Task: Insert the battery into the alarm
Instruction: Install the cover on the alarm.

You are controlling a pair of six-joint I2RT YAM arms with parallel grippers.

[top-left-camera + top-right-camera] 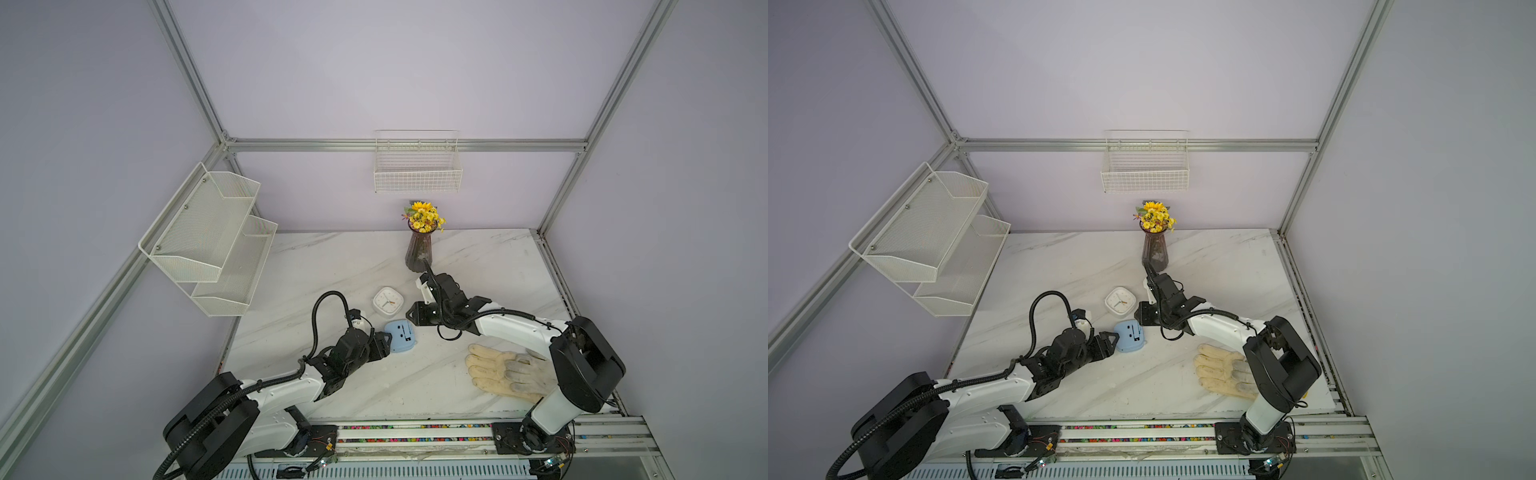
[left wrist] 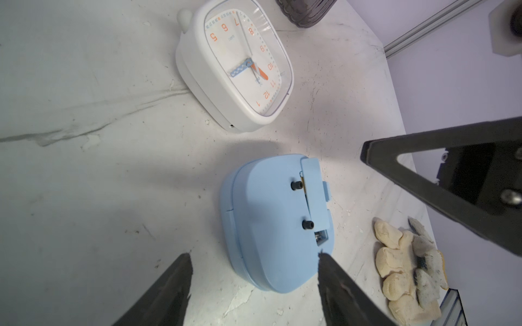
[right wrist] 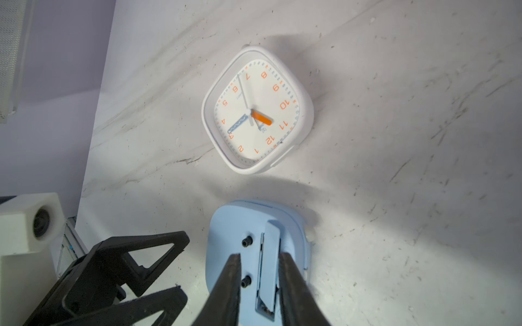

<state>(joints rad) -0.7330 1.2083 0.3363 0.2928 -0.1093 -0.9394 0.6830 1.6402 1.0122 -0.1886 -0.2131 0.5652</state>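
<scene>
Seemingly near done: right gripper point(image 3: 260, 254), jaws narrowly parted, straddles the unseated battery cover point(image 3: 272, 240) on the blue alarm point(image 3: 226, 223); left gripper point(image 2: 253, 255) spread, battery unseen.

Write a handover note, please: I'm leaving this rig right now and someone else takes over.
Left gripper: open, empty, beside the blue alarm.
Right gripper: jaws slightly apart, empty, over the battery cover.
Blue alarm lies face down on the table; cover sits askew on the compartment, one end exposed.
No battery in sight; it may be under the cover.
Left: confirm battery is in, seat the cover.
</scene>
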